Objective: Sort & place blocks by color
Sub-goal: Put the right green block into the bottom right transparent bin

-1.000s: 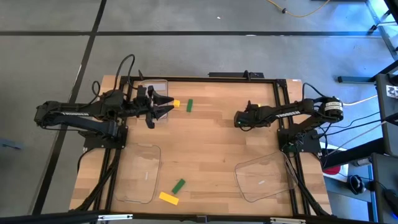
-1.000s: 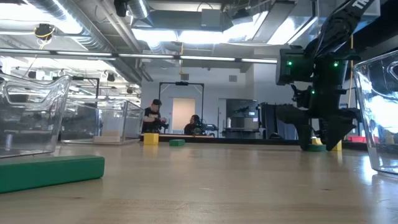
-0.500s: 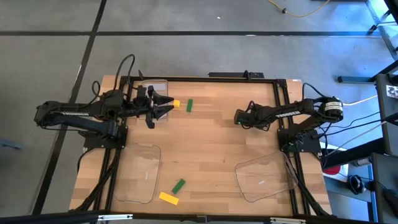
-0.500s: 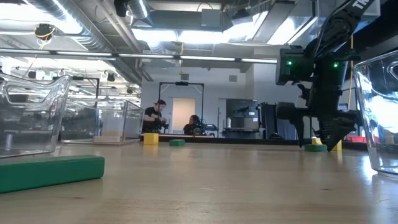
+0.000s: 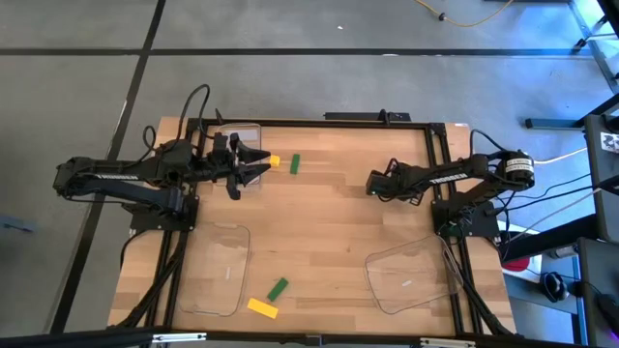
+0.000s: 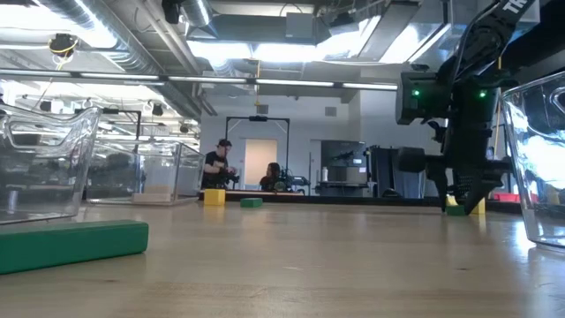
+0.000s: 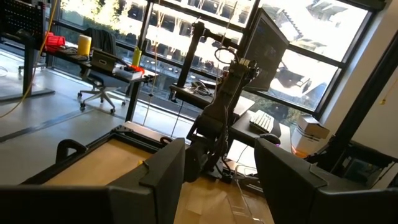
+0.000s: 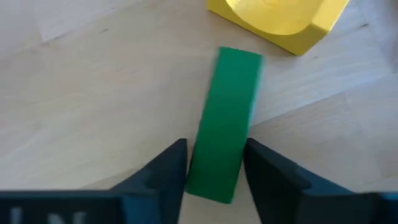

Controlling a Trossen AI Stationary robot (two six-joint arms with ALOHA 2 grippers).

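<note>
Over the last second the right pincer has closed in from wide apart, and its two dark fingers now stand narrowly either side of a small green rectangular block lying flat on the wooden worktop. Whether they actually press it I cannot tell. A yellow block with a curved hollow lies just beyond the green one's far end, close to touching. The left pincer waits well across the worktop, fingers apart and empty, near another yellow block and green block. This looks like the grasp step. Next the fingers should seat firmly, then lift straight up clear of the yellow neighbour and carry to a clear plastic tray.
</note>
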